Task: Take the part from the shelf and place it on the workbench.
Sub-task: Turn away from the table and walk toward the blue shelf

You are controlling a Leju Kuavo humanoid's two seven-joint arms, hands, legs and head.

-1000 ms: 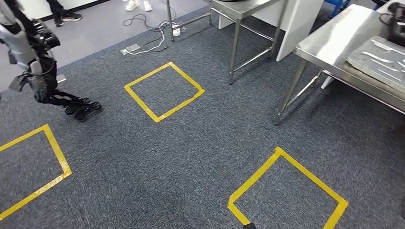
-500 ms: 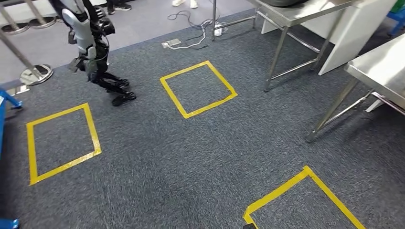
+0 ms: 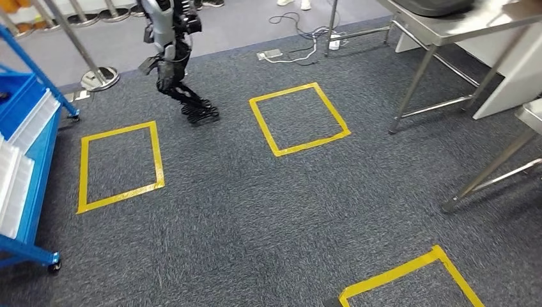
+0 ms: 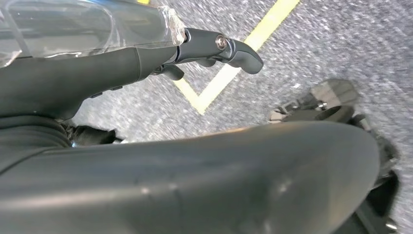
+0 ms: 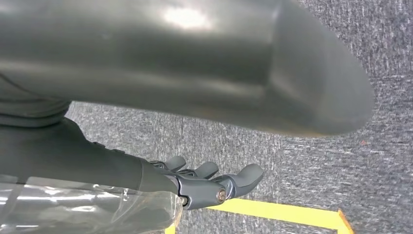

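A blue shelf cart on wheels stands at the left edge of the head view, with white trays lying in it. A steel workbench stands at the top right with a dark object on it. My left hand hangs above the carpet in the left wrist view, fingers stretched out and holding nothing. My right hand hangs the same way in the right wrist view, fingers apart and empty.
Another humanoid robot stands at the back left of the grey carpet. Yellow tape squares mark the floor. Cables and a socket box lie at the back. A second steel table's legs stand at the right; barrier posts at upper left.
The camera has swung to the left: the blue shelf cart has come into view, and the grey tray and most of the right-hand table have slid out of the picture.
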